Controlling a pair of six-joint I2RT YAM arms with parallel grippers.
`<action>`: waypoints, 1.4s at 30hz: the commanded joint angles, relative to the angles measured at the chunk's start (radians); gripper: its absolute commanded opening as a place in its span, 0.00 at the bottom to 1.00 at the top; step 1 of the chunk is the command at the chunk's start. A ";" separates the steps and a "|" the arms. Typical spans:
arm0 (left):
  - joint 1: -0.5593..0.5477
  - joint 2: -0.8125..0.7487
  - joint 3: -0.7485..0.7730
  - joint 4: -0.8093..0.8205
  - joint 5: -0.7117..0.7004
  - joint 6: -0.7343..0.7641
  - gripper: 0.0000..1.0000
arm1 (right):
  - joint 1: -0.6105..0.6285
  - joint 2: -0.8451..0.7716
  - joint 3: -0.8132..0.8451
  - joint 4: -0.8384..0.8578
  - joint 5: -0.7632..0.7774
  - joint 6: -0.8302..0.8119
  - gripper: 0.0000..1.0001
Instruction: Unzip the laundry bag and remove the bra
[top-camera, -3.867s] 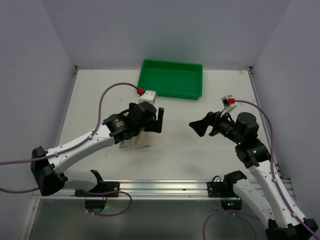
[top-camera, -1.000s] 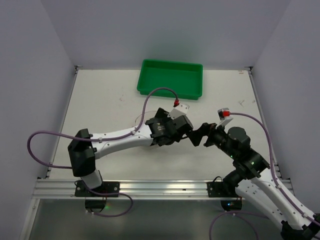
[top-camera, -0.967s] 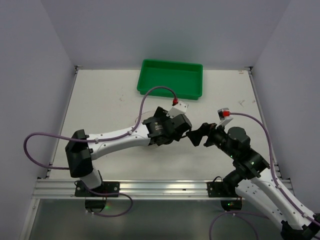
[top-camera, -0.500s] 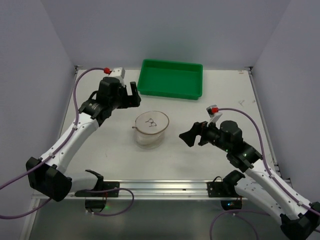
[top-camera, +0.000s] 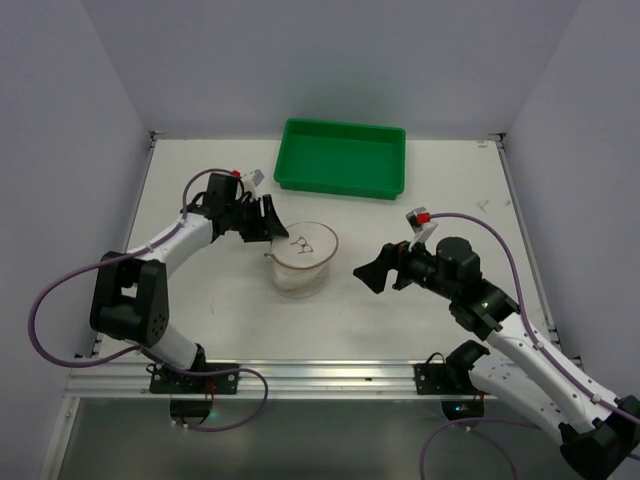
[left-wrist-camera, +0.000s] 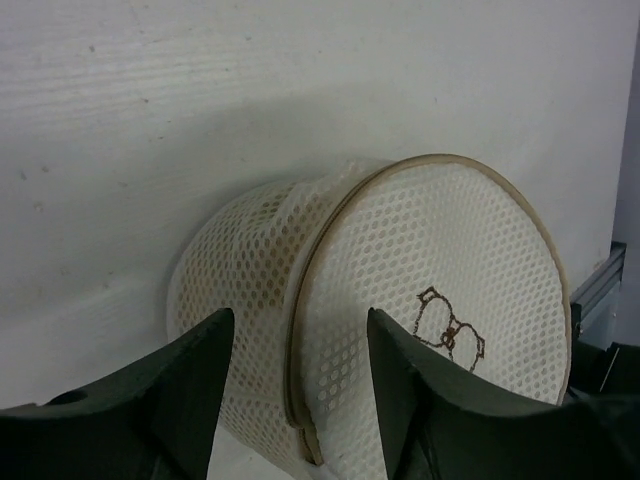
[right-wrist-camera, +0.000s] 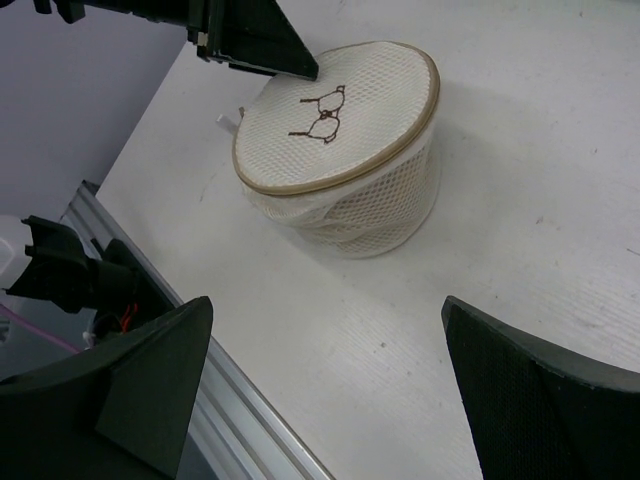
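Note:
The laundry bag (top-camera: 300, 262) is a round cream mesh pouch with a tan rim, standing mid-table with a brown embroidered outline on top. My left gripper (top-camera: 272, 228) is at its left rear edge. In the left wrist view the gripper (left-wrist-camera: 298, 314) straddles the bag's (left-wrist-camera: 440, 260) rim, jaws apart, one finger before the mesh side and one before the top face. My right gripper (top-camera: 362, 275) hovers open to the bag's right; in its wrist view the gripper (right-wrist-camera: 326, 300) is above bare table, short of the bag (right-wrist-camera: 340, 130). The bra is hidden. I cannot make out the zipper pull.
A green tray (top-camera: 340, 188) sits at the back centre. An aluminium rail (top-camera: 320, 375) runs along the near table edge, also seen low in the right wrist view as the rail (right-wrist-camera: 250, 440). Walls close in the left, right and back.
My left gripper has come down from the back left of the table to the bag's left rim, and its jaws have narrowed. The right arm has barely shifted.

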 joint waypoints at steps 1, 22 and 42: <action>0.011 0.013 -0.018 0.119 0.189 -0.011 0.58 | 0.006 0.005 0.033 0.055 -0.032 -0.011 0.99; -0.244 -0.642 -0.495 0.302 -0.482 -0.754 0.00 | 0.399 0.414 0.316 0.045 0.356 0.021 0.90; -0.262 -0.840 -0.717 0.380 -0.637 -1.048 0.00 | 0.563 0.729 0.531 0.007 0.473 0.118 0.60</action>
